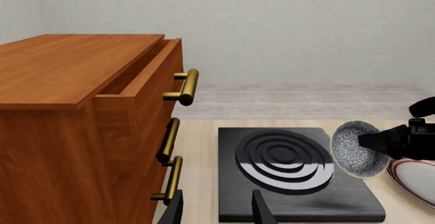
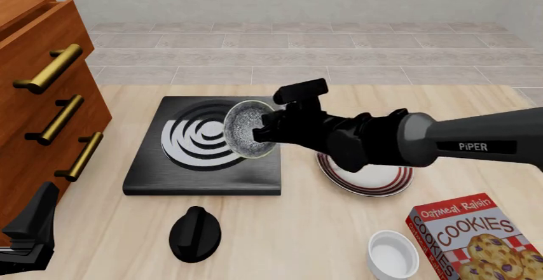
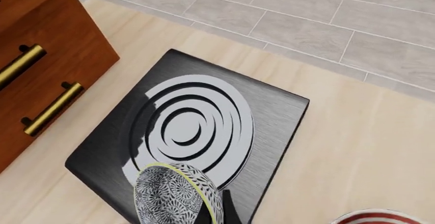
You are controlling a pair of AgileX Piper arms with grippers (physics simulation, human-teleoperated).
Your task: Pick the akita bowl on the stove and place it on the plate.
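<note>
The akita bowl [image 2: 244,129] [image 1: 352,151] [image 3: 171,197], grey-and-white speckled with a pale rim, hangs tipped on its side above the right edge of the stove [image 2: 203,168] [image 1: 299,203] [image 3: 275,112]. My right gripper [image 2: 268,131] is shut on the bowl's rim. Just right of the stove lies the red-striped white plate [image 2: 373,182] [image 1: 416,177] [image 3: 372,218], partly hidden under my right arm. Low at the near left, beside the cabinet, my left gripper [image 2: 30,229] [image 1: 216,201] stands open and holds nothing.
A wooden drawer cabinet [image 2: 38,95] [image 1: 68,112] with brass handles stands at the left, its top drawer slightly pulled out. A black oval knob [image 2: 195,232], a plain white cup [image 2: 393,254] and a cookie box [image 2: 479,238] sit near the front edge.
</note>
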